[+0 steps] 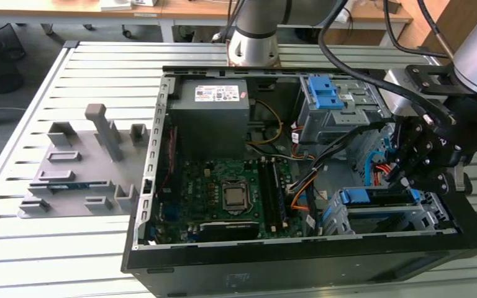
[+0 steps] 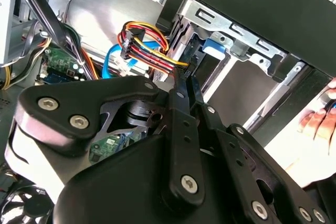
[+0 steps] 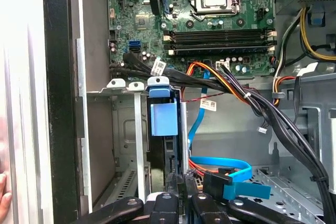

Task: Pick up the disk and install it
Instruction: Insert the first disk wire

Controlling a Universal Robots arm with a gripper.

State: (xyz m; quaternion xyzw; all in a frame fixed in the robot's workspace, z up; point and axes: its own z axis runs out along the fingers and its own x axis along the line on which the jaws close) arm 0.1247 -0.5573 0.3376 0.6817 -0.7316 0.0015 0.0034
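Disk: the disk (image 1: 377,197) sat on edge in the drive cage (image 1: 434,218) at the front corner of the computer case (image 1: 305,264), on the exterior view's right. Its blue carrier handle (image 3: 160,113) faced the motherboard in the first wrist view, with the dark drive body running back from it toward the gripper.
Fingers: the fingers (image 3: 178,190) stood close together at the rear end of the disk; whether they pinched it or merely touched it could not be told.
Gripper: the gripper (image 1: 421,162) hung inside the case just above the cage, between the cage and the upper drive bays (image 1: 338,102). In the second wrist view the black linkage of the gripper (image 2: 186,85) pointed at the cage slot.
Cables: a blue data cable (image 3: 231,174) and an orange, red and yellow power bundle (image 2: 144,48) lay just beside the fingers.
Board: the motherboard (image 1: 226,189) lay exposed on the case floor, the grey power supply (image 1: 213,115) beyond it.
Surroundings: a grey fixture plate (image 1: 81,174) rested on the slatted table (image 1: 23,248), right beside the case. A person's fingertips (image 2: 320,121) showed past the case wall.
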